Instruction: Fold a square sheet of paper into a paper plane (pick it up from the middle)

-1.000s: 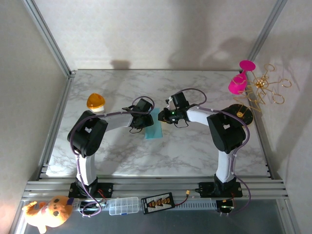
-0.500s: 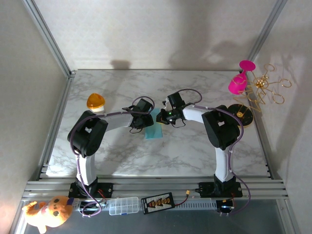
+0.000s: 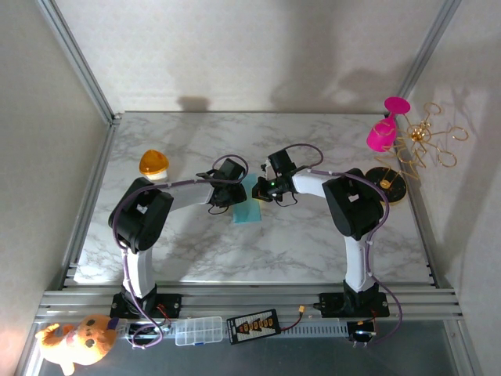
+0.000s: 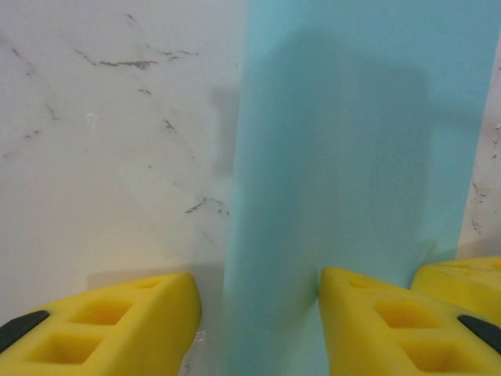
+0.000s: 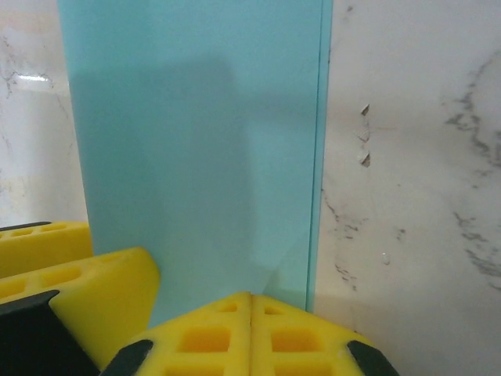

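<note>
The square sheet of paper (image 3: pixel 249 208) lies on the marble table (image 3: pixel 313 235) as a long teal strip (image 4: pixel 352 157), folded over with a doubled edge (image 5: pixel 316 157). My left gripper (image 4: pixel 258 317) is open and straddles the strip's left edge. One finger (image 4: pixel 117 325) is on the marble and the other (image 4: pixel 383 321) is on the paper. My right gripper (image 5: pixel 250 296) is shut, its yellow pads meeting at the strip's right side, where a small crease rises into them. In the top view the left gripper (image 3: pixel 232 193) and right gripper (image 3: pixel 262 189) flank the strip's far end.
An orange dome (image 3: pixel 154 164) sits at the back left. At the right edge stand a pink glass (image 3: pixel 382 131), a gold wire stand (image 3: pixel 423 145) and a black disc (image 3: pixel 389 182). Open marble lies in front of the paper.
My right gripper has moved a little left onto the paper's right side and closed its jaws there. The left gripper and the strip have not moved.
</note>
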`<state>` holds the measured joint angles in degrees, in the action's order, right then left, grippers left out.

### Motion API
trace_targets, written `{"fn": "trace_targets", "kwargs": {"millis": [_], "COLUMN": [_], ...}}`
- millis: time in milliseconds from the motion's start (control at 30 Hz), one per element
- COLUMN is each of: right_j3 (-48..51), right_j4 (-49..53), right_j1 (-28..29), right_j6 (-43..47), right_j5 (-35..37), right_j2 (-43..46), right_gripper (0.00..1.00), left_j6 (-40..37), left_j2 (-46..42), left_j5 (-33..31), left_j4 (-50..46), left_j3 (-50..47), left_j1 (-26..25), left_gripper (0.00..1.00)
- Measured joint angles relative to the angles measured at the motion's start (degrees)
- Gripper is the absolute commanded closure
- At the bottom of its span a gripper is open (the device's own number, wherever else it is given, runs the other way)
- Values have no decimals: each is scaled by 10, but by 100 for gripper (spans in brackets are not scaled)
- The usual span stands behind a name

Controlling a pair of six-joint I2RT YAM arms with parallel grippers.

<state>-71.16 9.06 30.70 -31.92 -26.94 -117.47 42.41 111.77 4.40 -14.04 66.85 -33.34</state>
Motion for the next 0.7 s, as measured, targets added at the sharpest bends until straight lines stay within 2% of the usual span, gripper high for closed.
{"fn": "trace_targets", "kwargs": {"millis": [233,367,500,700], "right_j3": [3,9,12,14], "right_j4": [-3,-11,-16,-20], "right_j1": [1,1,1,1], "right_j6": [8,9,9,11], "right_j5": [1,0,-1,-1], "right_j2": [-1,-1,-1,-1], "right_gripper": [96,97,97,98], "left_j6": [6,11,14,27], "left_j2": [-26,-64,-101,-90], "left_j5": [5,5,50,142], "left_j4": [5,7,42,104], "left_j3": [-7,-30,-40,-42], "left_j1": [3,25,42,37], "left_gripper": [47,48,55,73]}}
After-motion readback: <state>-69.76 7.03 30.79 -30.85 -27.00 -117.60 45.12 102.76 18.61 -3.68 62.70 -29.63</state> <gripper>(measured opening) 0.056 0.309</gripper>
